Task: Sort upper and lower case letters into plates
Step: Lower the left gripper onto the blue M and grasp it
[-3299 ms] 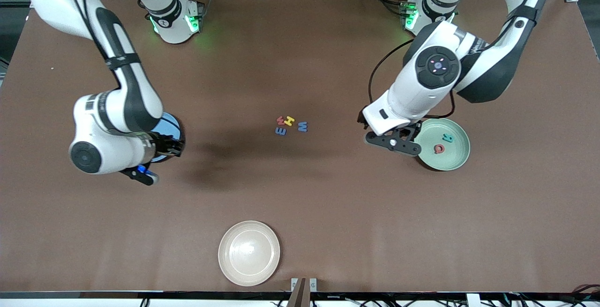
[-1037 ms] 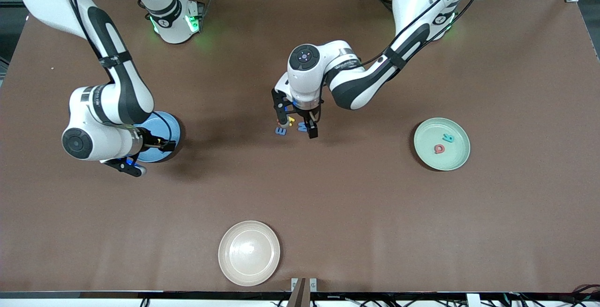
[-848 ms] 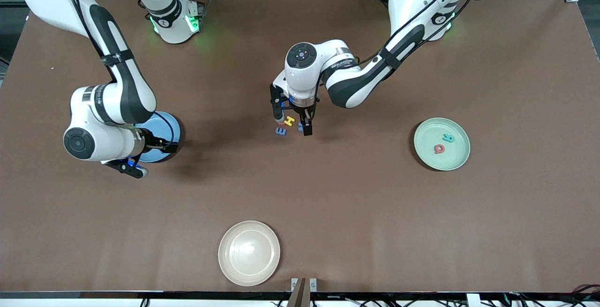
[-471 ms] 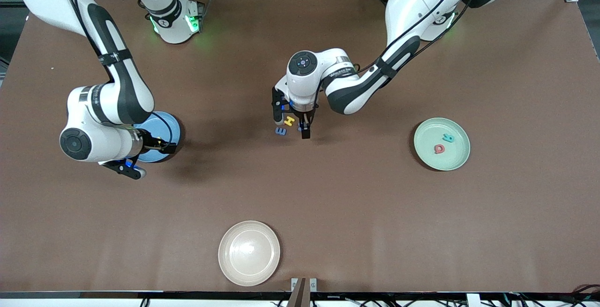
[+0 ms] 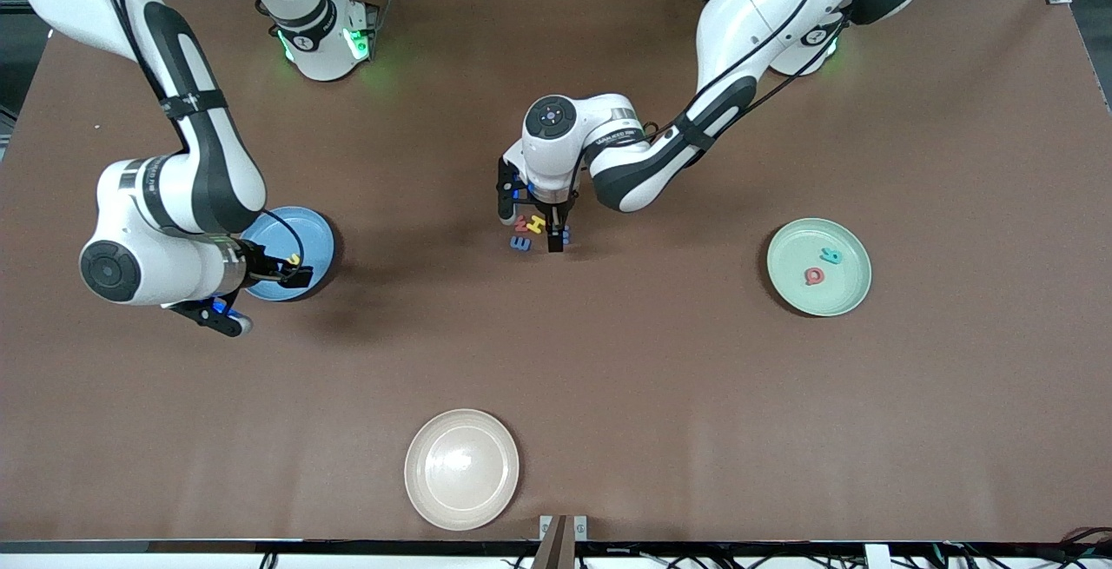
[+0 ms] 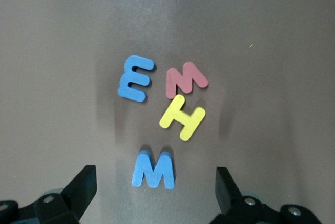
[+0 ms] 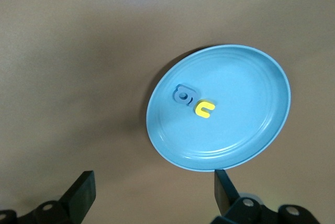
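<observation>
Counter: four loose capitals are clustered mid-surface.
Blue plate: two lowercase letters are held.
Mint plate: two letters are held.
Left hand: spread, lowered since a second ago around yellow H; pick judged imminent.
Right hand: spread, withdrawn from the plate.

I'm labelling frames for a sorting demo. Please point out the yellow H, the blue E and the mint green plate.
yellow flat toy letter H (image 6: 181, 119), left wrist view, on its crossbar.
blue flat toy letter E (image 6: 134, 79), left wrist view, on its spine.
round mint green plate (image 5: 847, 294), front view, on bare floor.
</observation>
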`<state>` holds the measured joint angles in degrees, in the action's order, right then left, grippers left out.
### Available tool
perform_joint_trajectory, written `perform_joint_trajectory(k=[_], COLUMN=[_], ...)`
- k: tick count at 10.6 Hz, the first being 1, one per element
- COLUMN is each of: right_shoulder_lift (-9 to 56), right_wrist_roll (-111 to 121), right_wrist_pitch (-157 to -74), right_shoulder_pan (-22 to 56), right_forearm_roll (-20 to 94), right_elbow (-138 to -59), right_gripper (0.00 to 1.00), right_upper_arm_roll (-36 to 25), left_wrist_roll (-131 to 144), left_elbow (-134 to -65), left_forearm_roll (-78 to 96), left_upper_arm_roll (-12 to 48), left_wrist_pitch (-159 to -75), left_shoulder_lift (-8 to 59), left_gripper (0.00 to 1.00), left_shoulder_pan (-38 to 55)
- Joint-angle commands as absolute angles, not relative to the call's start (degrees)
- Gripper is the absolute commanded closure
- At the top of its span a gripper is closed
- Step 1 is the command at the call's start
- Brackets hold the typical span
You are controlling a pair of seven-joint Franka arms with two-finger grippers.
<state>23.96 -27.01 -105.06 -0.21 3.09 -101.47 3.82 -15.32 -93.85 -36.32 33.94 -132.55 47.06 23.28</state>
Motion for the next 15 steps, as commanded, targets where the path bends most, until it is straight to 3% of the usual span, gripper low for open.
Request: perform_joint_trajectory(k=[1, 3, 9, 10, 11, 13, 14, 15], right_shoulder_lift=[23.0, 23.1, 23.1, 23.1, 23.1, 23.1, 23.2, 23.2], right_wrist_roll=[-27.9, -27.9, -28.0, -28.0, -28.0, -28.0, -28.0, -28.0], right_wrist_pitch=[-104.0, -104.0, -104.1, -104.2, -104.1, -104.1, -104.1, -104.1], right_shoulder_pan=[-0.7, -1.0, -0.7, -0.5, -0.5, -0.4, -0.4, -0.4], right_forearm_roll=[3.1, 3.1, 3.1, 3.1, 3.1, 3.1, 3.1, 3.1], right_elbow=[-101.3, -101.3, -101.4, -101.4, -101.4, -101.5, -101.5, -101.5], right_gripper=[0.00, 0.00, 0.00, 0.00, 0.00, 0.00, 0.00, 0.00], right_upper_arm_roll=[4.2, 4.2, 4.4, 4.4, 4.4, 4.4, 4.4, 4.4], left_wrist_roll=[-13.8, -13.8, -14.0, -14.1, -14.3, -13.9, -13.6, -13.5], left_elbow=[-93.7, -93.7, -93.7, -93.6, -93.6, -93.3, -93.1, -92.6], left_forearm_roll=[-38.1, -38.1, -39.1, -39.1, -39.1, -39.0, -38.8, -38.1], left_upper_arm_roll=[31.3, 31.1, 30.0, 30.0, 29.9, 29.9, 29.9, 29.9], left_wrist_pitch=[-133.8, -133.8, -133.8, -133.8, -133.8, -133.8, -133.8, -133.2], left_shoulder_lift=[47.3, 47.9, 48.9, 49.0, 49.1, 49.1, 48.9, 48.1], left_gripper=[0.03, 0.10, 0.19, 0.26, 0.43, 0.93, 1.00, 1.00], left_shoulder_pan=[25.4, 25.4, 25.5, 25.5, 25.5, 25.4, 25.3, 25.0])
